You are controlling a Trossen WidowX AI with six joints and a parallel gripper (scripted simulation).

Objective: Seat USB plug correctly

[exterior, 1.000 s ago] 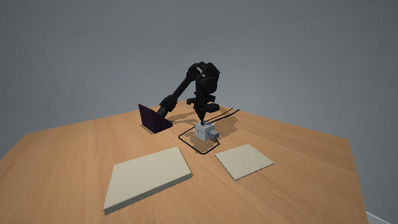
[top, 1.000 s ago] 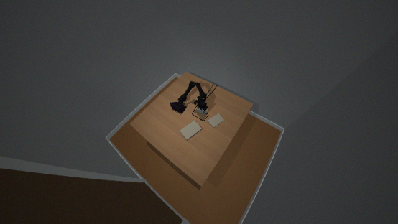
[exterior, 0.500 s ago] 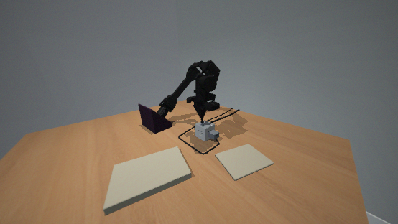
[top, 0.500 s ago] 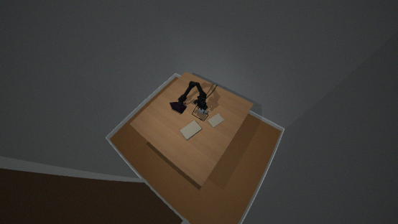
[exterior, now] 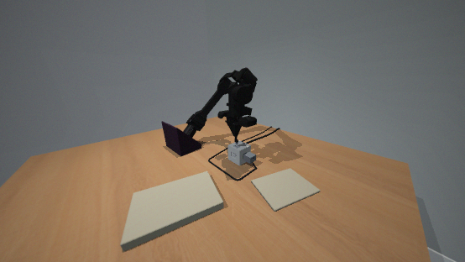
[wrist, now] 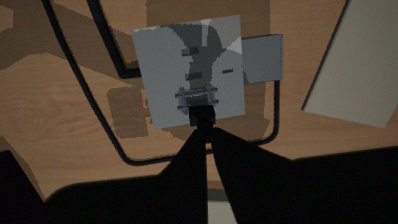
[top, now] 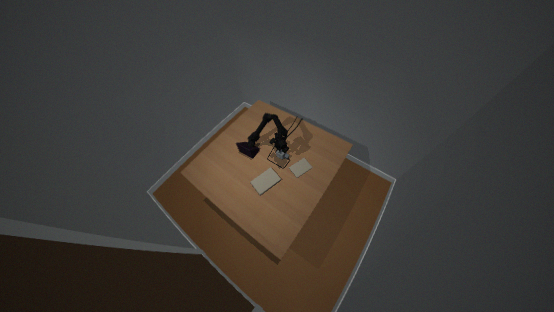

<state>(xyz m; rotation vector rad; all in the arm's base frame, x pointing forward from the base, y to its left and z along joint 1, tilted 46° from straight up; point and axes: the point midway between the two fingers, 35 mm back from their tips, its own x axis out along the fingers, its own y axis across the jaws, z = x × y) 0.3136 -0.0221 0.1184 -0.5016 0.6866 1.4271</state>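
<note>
Plain grey-walled room, type unclear; wooden table (top: 235, 175) (exterior: 344, 218) (wrist: 30, 110), robot arm (top: 269, 118) (exterior: 241, 90).

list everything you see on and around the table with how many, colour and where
table: one, light wood, under everything listed below
power cube: one, grey, beside the arm's base
side block: one, darker grey, on one side of the cube
usb plug: one, black, on top of the cube, between the fingertips
cable: black, bent around the cube; two strands run off behind
flat slabs: two, cream, one thicker, lying in front of the cube
wedge-shaped base: one, dark purple, at the arm's foot
arm: one, black, reaching over the cube
gripper: one, black, closed on the plug
</note>
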